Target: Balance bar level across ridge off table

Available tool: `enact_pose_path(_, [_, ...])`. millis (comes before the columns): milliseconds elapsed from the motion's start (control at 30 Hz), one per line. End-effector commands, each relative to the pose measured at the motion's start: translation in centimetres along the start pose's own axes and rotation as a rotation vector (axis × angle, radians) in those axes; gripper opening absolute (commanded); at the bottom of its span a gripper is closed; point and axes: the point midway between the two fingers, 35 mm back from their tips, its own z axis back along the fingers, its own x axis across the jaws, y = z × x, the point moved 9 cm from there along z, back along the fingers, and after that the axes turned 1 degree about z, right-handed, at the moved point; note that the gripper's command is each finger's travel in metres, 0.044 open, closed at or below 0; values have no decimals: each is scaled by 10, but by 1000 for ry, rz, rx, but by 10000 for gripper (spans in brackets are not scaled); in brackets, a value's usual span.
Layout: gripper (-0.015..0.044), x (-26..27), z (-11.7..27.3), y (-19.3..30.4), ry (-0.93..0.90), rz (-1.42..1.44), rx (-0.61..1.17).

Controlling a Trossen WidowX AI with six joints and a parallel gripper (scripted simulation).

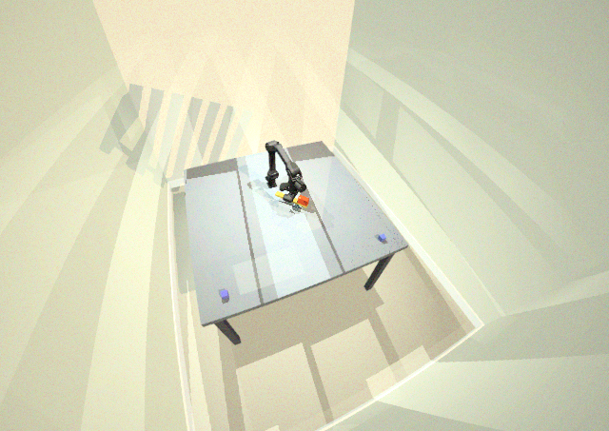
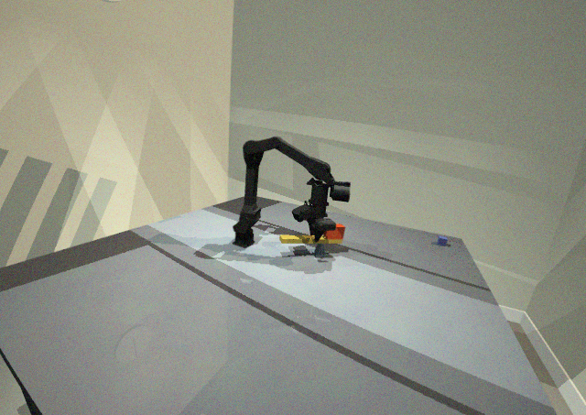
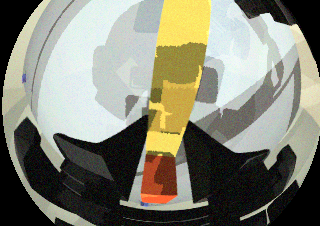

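Note:
A yellow bar (image 1: 279, 194) (image 2: 289, 239) (image 3: 185, 21) with an orange-red block (image 1: 303, 201) (image 2: 337, 231) (image 3: 160, 178) on one end is held roughly level above the table. My gripper (image 1: 291, 199) (image 2: 318, 238) (image 3: 166, 121) is shut on the bar, between its plain end and the block. A small grey-teal ridge (image 1: 296, 208) (image 2: 320, 250) stands on the table under the bar, near the fingers and toward the block end. The bar is at or just above the ridge top; whether they touch cannot be told. The wrist view does not clearly show the ridge.
The grey table (image 1: 216, 240) (image 2: 189, 334) carries the arm's base. One small blue cube (image 1: 382, 237) (image 2: 442, 240) lies near the table's right front corner. Another blue cube (image 1: 224, 294) lies near the left front corner. Shadows and bright bands cross the table.

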Motion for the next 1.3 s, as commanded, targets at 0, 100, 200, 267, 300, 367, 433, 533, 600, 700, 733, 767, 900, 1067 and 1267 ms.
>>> enact_pose_path(0, [0, 0, -1, 0, 2, -6, 3])
enact_pose_path(100, [0, 0, -1, 0, 2, -6, 3])
enact_pose_path(200, [0, 0, -1, 0, 2, -6, 3])
enact_pose_path(267, [0, 0, -1, 0, 2, -6, 3])
enact_pose_path(300, [0, 0, -1, 0, 2, -6, 3])
enact_pose_path(367, [0, 0, -2, 0, 2, -6, 3])
enact_pose_path(433, [0, 0, -2, 0, 2, -6, 3])
enact_pose_path(533, [0, 0, -2, 0, 2, -6, 3])
enact_pose_path(600, [0, 0, -2, 0, 2, -6, 3])
enact_pose_path(700, [0, 0, -2, 0, 2, -6, 3])
enact_pose_path(733, [0, 0, -3, 0, 2, -6, 3])
enact_pose_path(767, [0, 0, -3, 0, 2, -6, 3])
enact_pose_path(900, [0, 0, -3, 0, 2, -6, 3])
enact_pose_path(1067, [0, 0, -3, 0, 2, -6, 3])
enact_pose_path(1267, [0, 0, -4, 0, 2, -6, 3])
